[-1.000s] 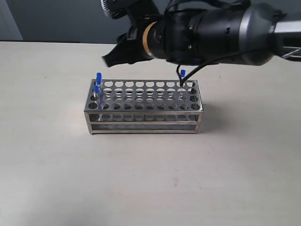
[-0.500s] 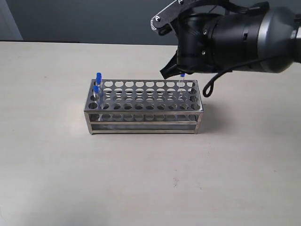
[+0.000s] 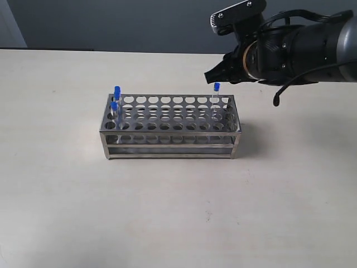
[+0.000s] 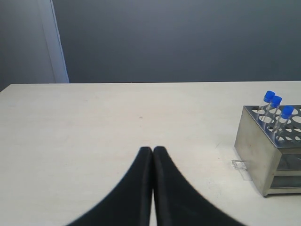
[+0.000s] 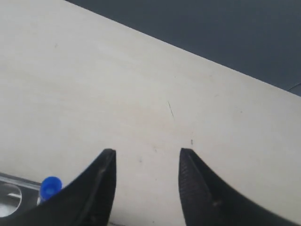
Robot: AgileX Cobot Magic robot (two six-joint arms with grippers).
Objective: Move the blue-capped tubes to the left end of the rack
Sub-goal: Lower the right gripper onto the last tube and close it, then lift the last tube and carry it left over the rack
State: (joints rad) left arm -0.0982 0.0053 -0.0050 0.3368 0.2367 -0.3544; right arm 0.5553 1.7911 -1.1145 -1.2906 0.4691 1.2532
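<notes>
One blue-capped tube (image 3: 216, 94) stands alone in a hole at the rack's (image 3: 173, 127) right end, in the back rows, upright and free of any grip. The other three tubes (image 4: 275, 106) stand together at the rack's left end. The left wrist view shows all three caps, while the exterior view shows only two clearly.

A second ago the right gripper (image 3: 212, 76) was stretched out over the rack's left half, behind its back edge. Since then it has swung along the rack and now hangs above and just behind the right end, near the lone tube's cap (image 5: 50, 186) but not touching it. Its jaws are spread apart with nothing between them, and through the gap the right wrist view shows only bare table (image 5: 141, 94).

This suggests the gripper has finished at the left end and come back for the one tube still out of place. Three of four appear done. The next move probably needs the gripper to come down so that the cap sits between the jaws.

The left gripper (image 4: 153, 150) sits well off the rack's left end, its jaws pressed together on nothing.
</notes>
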